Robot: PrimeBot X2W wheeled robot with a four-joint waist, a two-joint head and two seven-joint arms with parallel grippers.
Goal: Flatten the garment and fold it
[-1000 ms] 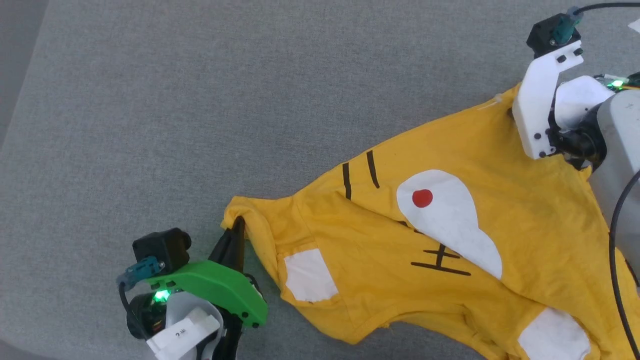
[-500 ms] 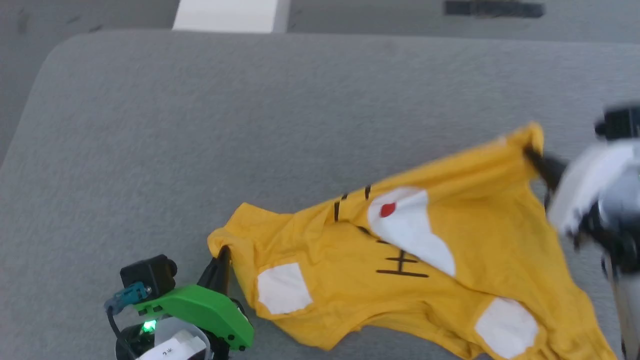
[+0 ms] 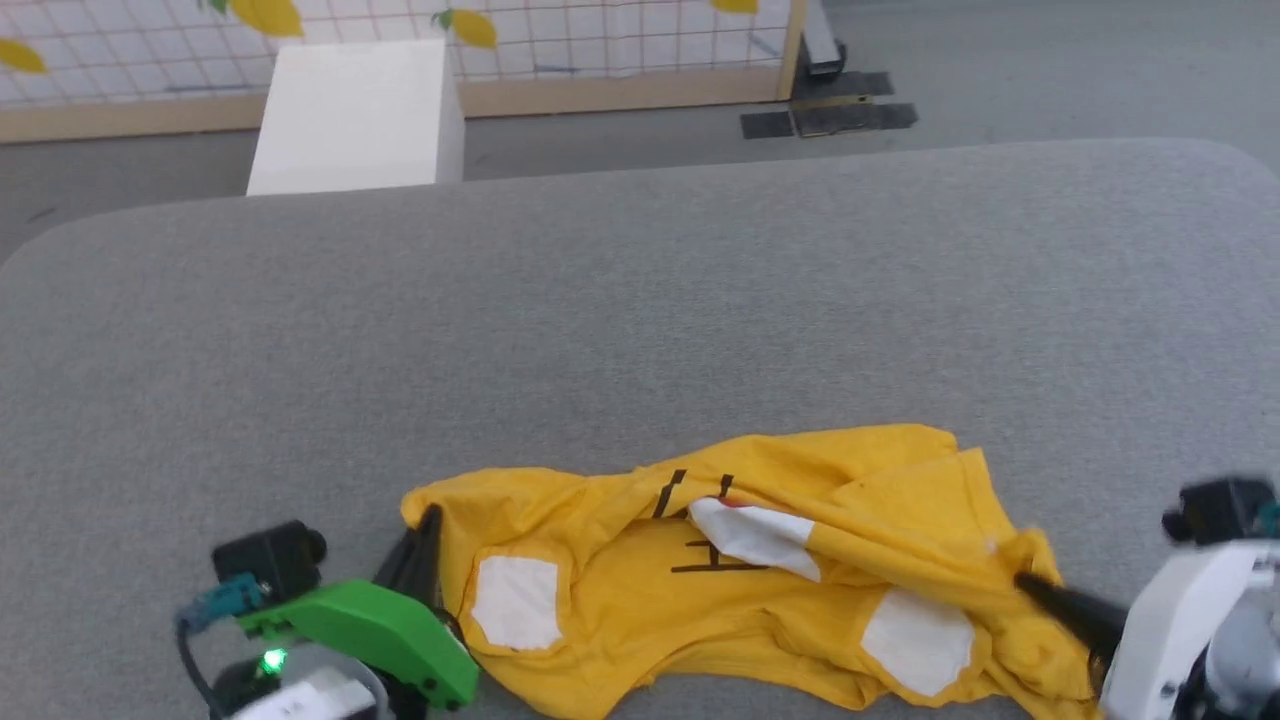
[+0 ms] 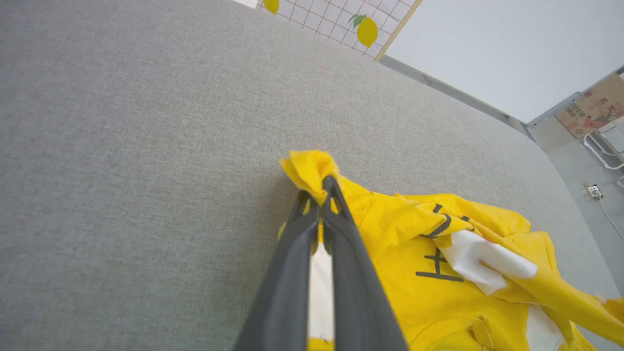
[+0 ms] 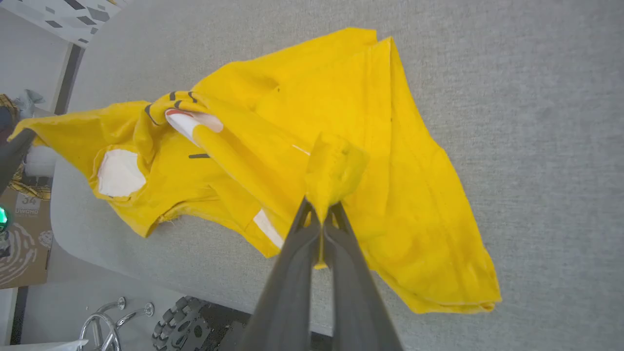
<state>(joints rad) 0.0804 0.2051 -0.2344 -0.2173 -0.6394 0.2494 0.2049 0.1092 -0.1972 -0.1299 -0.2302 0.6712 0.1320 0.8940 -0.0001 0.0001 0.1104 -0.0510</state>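
The garment, a bright yellow T-shirt with white patches and black stripes, lies bunched near the front edge of the grey table. My left gripper is shut on its left corner, a pinched yellow fold seen in the left wrist view at the gripper tips. My right gripper is shut on a bunch of fabric at the shirt's right end; in the right wrist view the gripper holds a raised yellow fold of the garment. The white oval is creased over.
Beyond the table's far edge stand a white box and a gridded fence with lemon prints. The table's front edge runs close under the shirt, with a wheeled base below. Grey cloth spreads wide behind the shirt.
The head camera has tilted up, so the far edge and fence come into view. My right gripper has shut on the shirt's right end and drawn it toward the front; the shirt is more bunched.
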